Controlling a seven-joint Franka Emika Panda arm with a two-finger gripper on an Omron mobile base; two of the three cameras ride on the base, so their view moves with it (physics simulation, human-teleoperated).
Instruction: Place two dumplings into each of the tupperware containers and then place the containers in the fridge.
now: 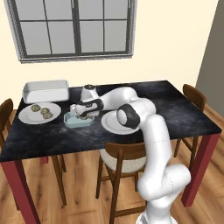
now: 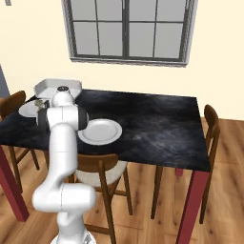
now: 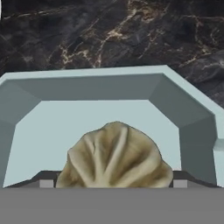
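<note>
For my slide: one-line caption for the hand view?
Open gripper over a tan pleated dumpling inside the pale blue translucent container on dark marble table.

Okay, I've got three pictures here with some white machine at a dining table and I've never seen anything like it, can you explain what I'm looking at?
The white jointed machine is a robot arm on a base that can drive. Two pictures come from cameras on that base, behind the arm to its left and right. The third comes from a camera on its hand, looking along its pincer.

On the dark marbled table lie a round white plate holding olive-brown dumplings, a bare round white plate, a deep white rectangular container and a small pale blue container.

The pincer reaches down into the blue container. Its jaws stand open on either side of a tan pleated dumpling lying inside; whether they touch it I cannot tell.
</note>
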